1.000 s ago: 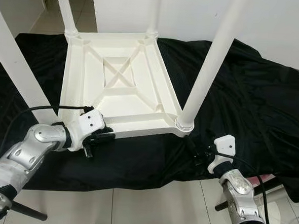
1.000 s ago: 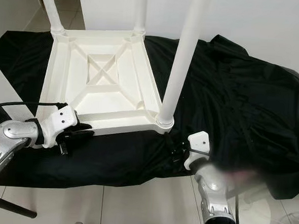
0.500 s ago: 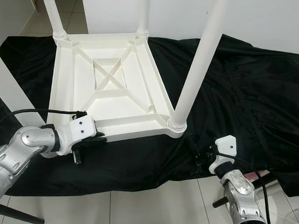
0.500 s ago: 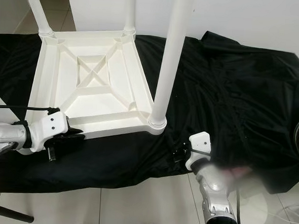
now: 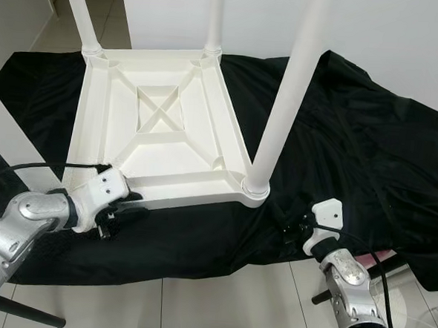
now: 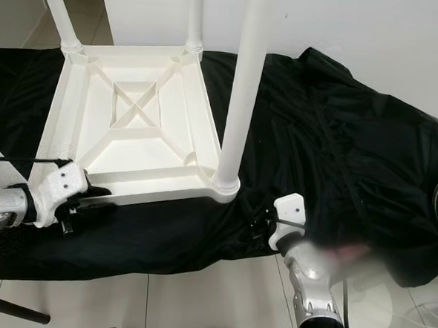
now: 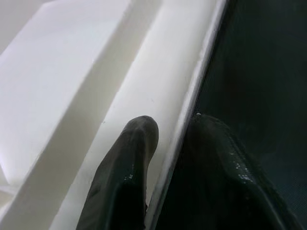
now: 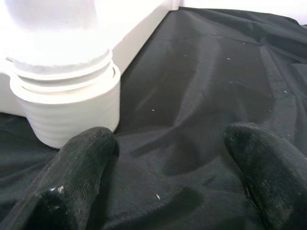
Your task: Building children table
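Compared with a second ago, left gripper (image 5: 114, 218) pulled further out toward the robot's left along the near edge of the table (image 5: 162, 123), right gripper (image 5: 289, 226) sitting a bit further off the near leg (image 5: 286, 101). Whole view shifted too, so partly just camera movement.

Table lying upside down on the black cloth (image 5: 369, 143), ribbed underside with the X brace facing up, legs sticking straight up from the corners. Cloth spread over a raised work surface above a tiled floor (image 5: 225, 306).

Left gripper clamped on the near rim close to the near-left corner: in the wrist view, one finger (image 7: 127, 167) inside on the white plastic, the other outside against the cloth, rim edge pinched between them.

Right gripper low over the cloth just beside the base collar of the near-right leg, fingers (image 8: 81, 167) spread wide with nothing between them but fabric, one tip almost at the collar (image 8: 67, 103), not gripping it.
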Controlling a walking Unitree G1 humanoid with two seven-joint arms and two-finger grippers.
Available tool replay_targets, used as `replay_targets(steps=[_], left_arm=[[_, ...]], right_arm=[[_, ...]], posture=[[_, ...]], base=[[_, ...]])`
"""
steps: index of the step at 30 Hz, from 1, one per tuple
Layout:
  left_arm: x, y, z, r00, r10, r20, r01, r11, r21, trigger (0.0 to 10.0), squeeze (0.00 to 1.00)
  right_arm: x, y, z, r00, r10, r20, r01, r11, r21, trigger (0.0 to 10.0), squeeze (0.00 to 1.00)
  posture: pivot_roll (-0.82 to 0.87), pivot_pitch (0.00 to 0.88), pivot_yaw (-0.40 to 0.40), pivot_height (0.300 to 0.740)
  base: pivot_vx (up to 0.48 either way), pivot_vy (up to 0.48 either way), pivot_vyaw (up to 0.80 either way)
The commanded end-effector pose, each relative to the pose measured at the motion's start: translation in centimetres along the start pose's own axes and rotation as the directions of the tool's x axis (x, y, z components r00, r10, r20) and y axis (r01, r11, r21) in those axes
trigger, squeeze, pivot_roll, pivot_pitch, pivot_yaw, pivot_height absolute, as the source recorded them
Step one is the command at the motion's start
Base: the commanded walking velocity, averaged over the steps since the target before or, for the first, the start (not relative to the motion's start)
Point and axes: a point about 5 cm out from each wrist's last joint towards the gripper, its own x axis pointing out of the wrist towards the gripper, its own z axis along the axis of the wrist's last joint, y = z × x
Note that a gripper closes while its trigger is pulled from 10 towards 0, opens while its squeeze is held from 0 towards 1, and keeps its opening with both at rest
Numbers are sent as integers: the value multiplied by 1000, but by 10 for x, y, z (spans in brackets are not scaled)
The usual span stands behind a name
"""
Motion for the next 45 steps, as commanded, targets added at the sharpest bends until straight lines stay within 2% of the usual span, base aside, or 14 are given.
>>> replay_targets(steps=[1, 2, 4, 6, 8, 11, 12, 13, 16, 20, 22, 28, 36, 45], left_arm=[[-3, -15, -1, 968, -248, 28, 249, 968, -36, 10000, 0], [-5, -14, 3, 976, -197, 95, 203, 977, -58, 10000, 0], [-5, -14, 3, 976, -197, 95, 203, 977, -58, 10000, 0], [-14, -16, 8, 972, -69, 225, 103, 985, -141, 10000, 0], [-14, -16, 8, 972, -69, 225, 103, 985, -141, 10000, 0], [-21, -34, 13, 935, 61, 349, 46, 956, -289, 10000, 0], [-21, -34, 13, 935, 61, 349, 46, 956, -289, 10000, 0], [-19, -44, 16, 917, 88, 389, 50, 942, -331, 10000, 0], [-15, -57, 22, 895, 110, 433, 58, 933, -356, 10000, 0], [-7, -69, 25, 897, 108, 430, 44, 944, -328, 10000, 0], [9, -81, 35, 887, 126, 443, 40, 937, -348, 10000, 0], [35, -96, 52, 872, 184, 454, 18, 914, -405, 10000, 0], [45, -96, 54, 865, 237, 442, -29, 903, -428, 10000, 0], [60, -90, 51, 888, 285, 361, -106, 890, -443, 10000, 0]], right_arm=[[-3, 2, -2, 1000, -1, 0, 1, 1000, 8, 10000, 0], [-3, 3, 0, 1000, -9, 13, 9, 1000, 22, 10000, 0], [-3, 3, 0, 1000, -9, 13, 9, 1000, 22, 10000, 0], [-1, 6, 6, 999, -28, 45, 25, 998, 55, 10000, 0], [-1, 6, 6, 999, -28, 45, 25, 998, 55, 10000, 0], [0, 8, 13, 996, -43, 78, 38, 996, 75, 10000, 0], [0, 8, 13, 996, -43, 78, 38, 996, 75, 10000, 0], [0, 9, 15, 995, -46, 84, 39, 996, 78, 10000, 0], [-1, 10, 16, 995, -46, 89, 39, 996, 80, 10000, 0], [-1, 12, 17, 995, -45, 91, 38, 996, 76, 10000, 0], [-2, 12, 20, 994, -52, 101, 45, 996, 78, 10000, 0], [-4, 13, 27, 990, -84, 117, 75, 994, 79, 10000, 0], [-7, 14, 29, 984, -130, 121, 120, 989, 90, 10000, 0], [-14, 18, 24, 980, -174, 97, 163, 980, 110, 10000, 0]], posture=[[-2, 112, -20, 740], [-3, 111, -19, 740], [-3, 111, -19, 740], [-1, 109, -25, 740], [-1, 109, -25, 740], [9, 103, -35, 740], [9, 103, -35, 740], [11, 101, -39, 740], [13, 99, -44, 740], [15, 98, -47, 740], [16, 96, -49, 740], [9, 95, -45, 740], [-6, 96, -43, 740], [-14, 102, -45, 740]], base=[[0, 0, 0], [0, 0, 0], [0, 0, 0], [0, 0, 0], [0, 0, 0], [0, 0, 0], [0, 0, 0], [0, 0, 0], [0, 0, 0], [0, 0, 0], [0, 0, 0], [0, 0, 0], [0, 0, 0], [0, 0, 0]])
